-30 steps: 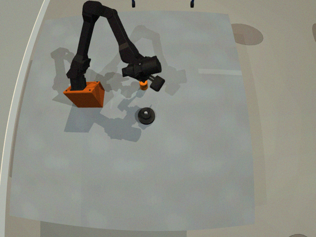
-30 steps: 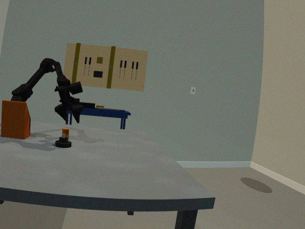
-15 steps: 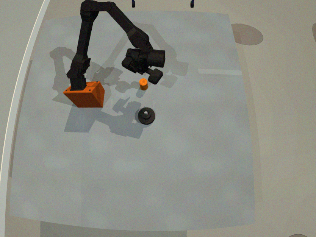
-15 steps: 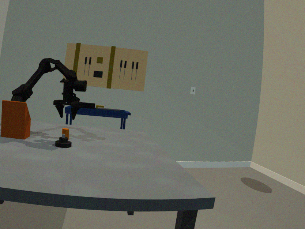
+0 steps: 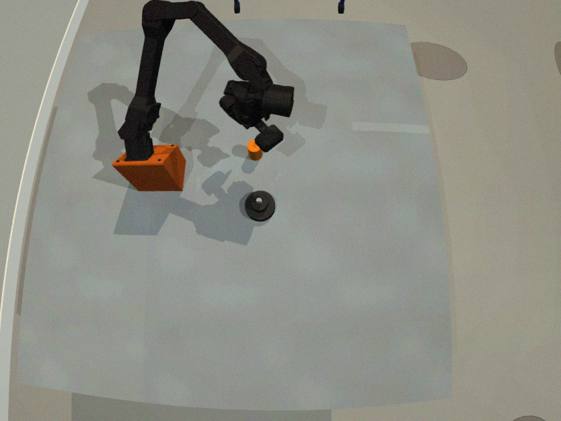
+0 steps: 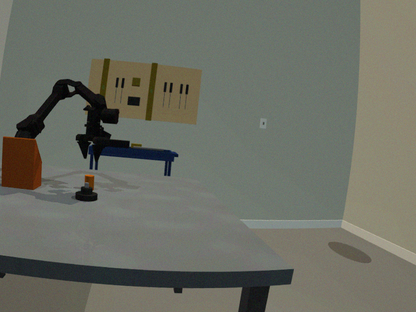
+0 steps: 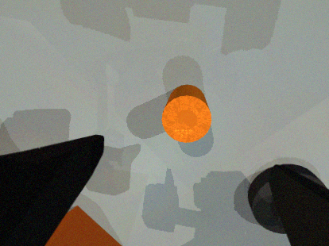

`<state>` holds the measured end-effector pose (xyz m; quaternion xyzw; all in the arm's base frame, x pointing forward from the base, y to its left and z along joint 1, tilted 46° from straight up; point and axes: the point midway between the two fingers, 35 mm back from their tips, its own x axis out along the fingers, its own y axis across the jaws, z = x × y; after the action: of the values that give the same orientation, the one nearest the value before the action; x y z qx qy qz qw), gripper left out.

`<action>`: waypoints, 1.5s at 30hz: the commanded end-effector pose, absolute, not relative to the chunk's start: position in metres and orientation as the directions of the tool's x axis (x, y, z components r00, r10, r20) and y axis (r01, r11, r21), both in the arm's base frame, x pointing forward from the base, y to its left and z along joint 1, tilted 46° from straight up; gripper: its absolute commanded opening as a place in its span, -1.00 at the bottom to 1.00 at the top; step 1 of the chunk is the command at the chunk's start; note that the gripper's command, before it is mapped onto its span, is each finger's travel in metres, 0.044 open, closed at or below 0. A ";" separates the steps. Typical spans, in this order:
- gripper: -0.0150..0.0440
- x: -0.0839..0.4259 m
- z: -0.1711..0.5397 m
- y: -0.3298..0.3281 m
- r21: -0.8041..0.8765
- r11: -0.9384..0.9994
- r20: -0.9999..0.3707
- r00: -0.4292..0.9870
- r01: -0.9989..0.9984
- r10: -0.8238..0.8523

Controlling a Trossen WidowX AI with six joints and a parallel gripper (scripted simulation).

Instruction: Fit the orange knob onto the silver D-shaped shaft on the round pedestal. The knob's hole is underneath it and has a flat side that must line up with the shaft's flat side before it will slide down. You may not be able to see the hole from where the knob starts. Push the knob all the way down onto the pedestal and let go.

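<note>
The orange knob (image 5: 255, 151) (image 6: 89, 179) (image 7: 187, 119) stands upright on the table; its plain top shows in the wrist view and its underside is hidden. The black round pedestal (image 5: 267, 215) (image 6: 86, 196) (image 7: 256, 198) stands a short way from it, nearer the bottom of the top view. The silver shaft (image 5: 258, 200) (image 6: 86, 185) stands bare on top; its flat side is too small to make out. My gripper (image 6: 91, 160) (image 7: 186, 158) is open and empty, pointing down well above the knob. In the wrist view the knob appears between the fingers, slightly beyond the fingertip line.
The orange arm base (image 5: 156, 177) (image 6: 20, 162) stands on the grey table (image 5: 280, 317) (image 6: 151, 234) to the left of the knob and pedestal. A blue bench (image 6: 134, 153) and a tool board (image 6: 178, 77) are in the background, beyond the table.
</note>
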<state>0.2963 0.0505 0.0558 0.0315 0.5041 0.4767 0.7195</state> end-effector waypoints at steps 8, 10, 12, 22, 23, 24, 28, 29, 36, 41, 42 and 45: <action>1.00 0.297 0.054 0.050 0.694 0.690 -0.699 0.035 -0.208 0.714; 1.00 0.297 0.054 0.050 0.694 0.690 -0.699 0.035 -0.208 0.714; 1.00 0.297 0.054 0.050 0.694 0.690 -0.699 0.035 -0.208 0.714; 1.00 0.298 0.030 0.075 0.695 0.689 -0.698 0.035 -0.208 0.715; 1.00 0.298 0.028 0.078 0.695 0.688 -0.698 0.035 -0.208 0.715; 1.00 0.298 0.024 0.082 0.695 0.688 -0.698 0.035 -0.208 0.715; 1.00 0.298 0.021 0.086 0.695 0.688 -0.698 0.035 -0.208 0.716; 1.00 0.298 0.020 0.086 0.695 0.688 -0.698 0.035 -0.208 0.715; 1.00 0.299 0.012 0.094 0.694 0.689 -0.699 0.035 -0.208 0.715; 1.00 0.300 0.007 0.100 0.694 0.689 -0.699 0.035 -0.208 0.714; 1.00 0.300 0.005 0.101 0.694 0.689 -0.699 0.035 -0.208 0.714; 1.00 0.301 0.002 0.104 0.694 0.689 -0.699 0.035 -0.208 0.714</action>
<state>0.3006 0.1009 0.0057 0.2052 0.6083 0.3353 0.6895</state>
